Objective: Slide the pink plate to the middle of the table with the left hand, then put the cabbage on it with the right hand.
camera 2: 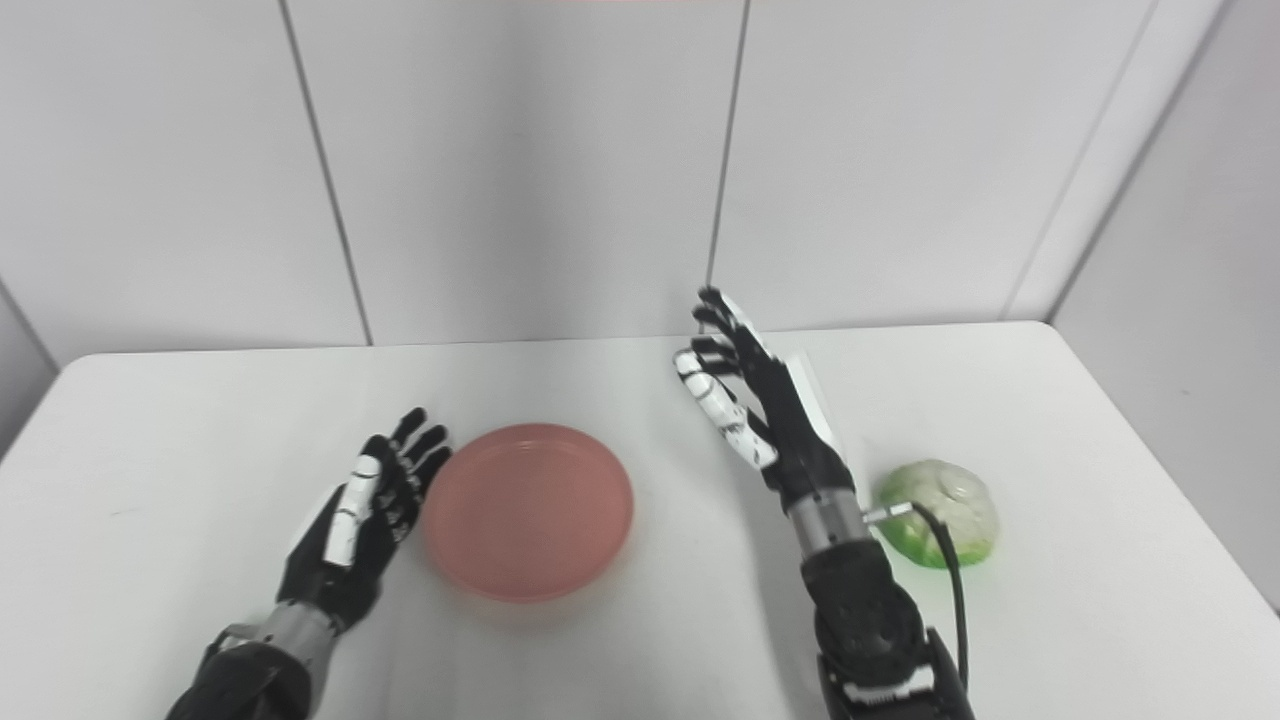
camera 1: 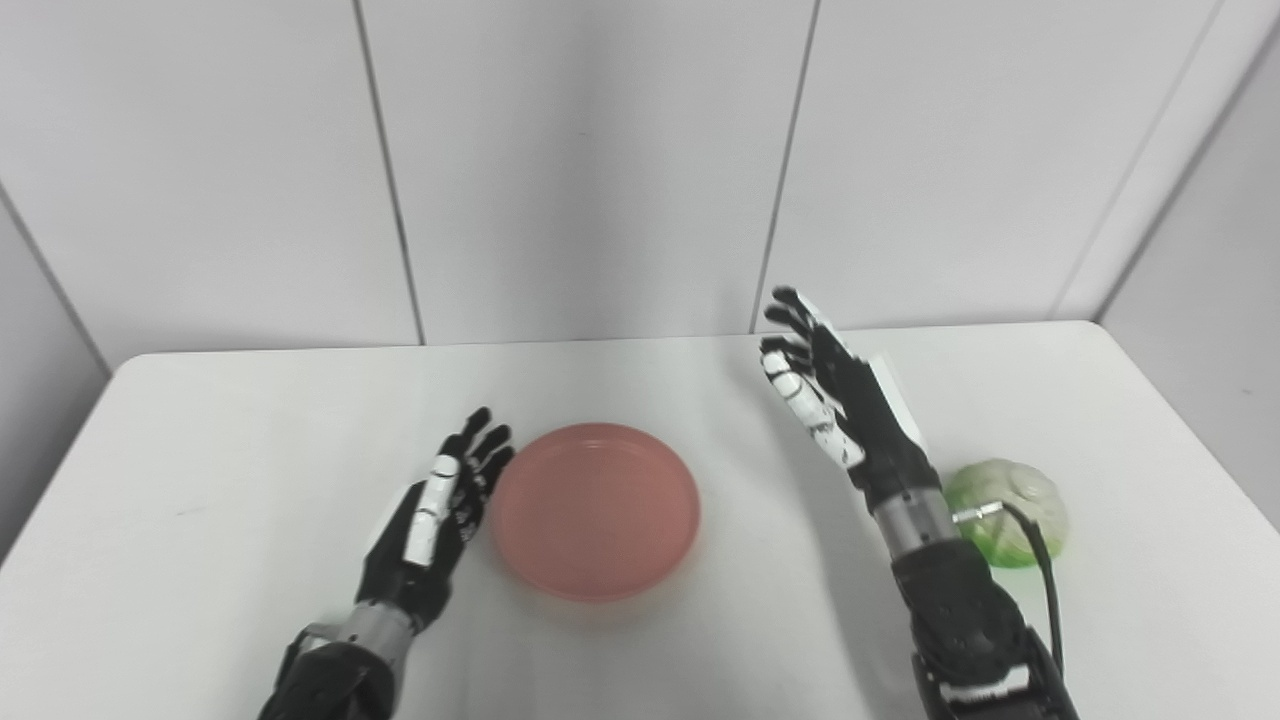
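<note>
pink plate (camera 1: 595,510) sits flat on the white bench (camera 1: 200,450), roughly mid-bench, a touch toward 7 o'clock of centre. left hand (camera 1: 440,510) lies low at the plate's 9 o'clock, fingers spread and straight, fingertips at or just off the rim (contact can't be confirmed), holding nothing. right hand (camera 1: 825,400) is raised off the bench at the plate's 2 o'clock, fingers apart, empty. cabbage (camera 1: 1010,510) rests on the bench at the plate's 3 o'clock, well apart from it, just beside the right wrist and partly hidden by it. judged step: slide looks done or nearly done, cabbage pick not yet started. next move calls for the right hand to swing toward 4 o'clock, drop over the cabbage, close round it, then carry it to 9 o'clock onto the plate.
</note>
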